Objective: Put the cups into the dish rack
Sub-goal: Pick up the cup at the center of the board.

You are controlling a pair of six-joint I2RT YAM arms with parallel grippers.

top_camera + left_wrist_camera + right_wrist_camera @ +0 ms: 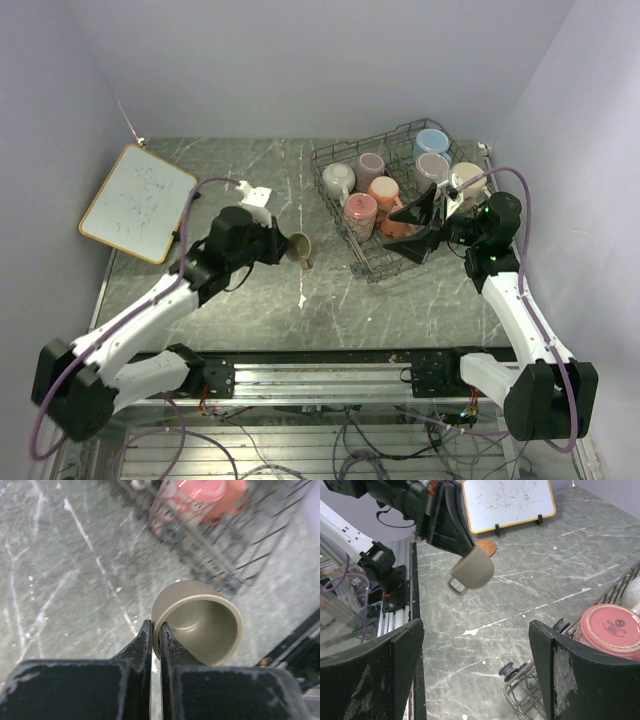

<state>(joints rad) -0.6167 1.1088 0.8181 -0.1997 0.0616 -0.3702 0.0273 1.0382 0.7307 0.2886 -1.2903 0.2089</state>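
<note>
My left gripper [287,246] is shut on the rim of the small olive-brown cup [299,247] and holds it above the table, left of the dish rack [333,200]. In the left wrist view the fingers [146,642] pinch the cup's wall [200,622], mouth toward the camera. The right wrist view shows the cup [472,569] hanging on its side, handle down. The rack holds several cups: light blue [432,143], mauve [432,168], peach [384,190], pink floral [360,212]. My right gripper [418,228] is open and empty over the rack's front part [530,695].
A wood-framed whiteboard [137,203] leans at the far left. A cork coaster [486,546] lies near it. The metal base rail [320,375] runs along the near edge. Walls close in on the left, back and right.
</note>
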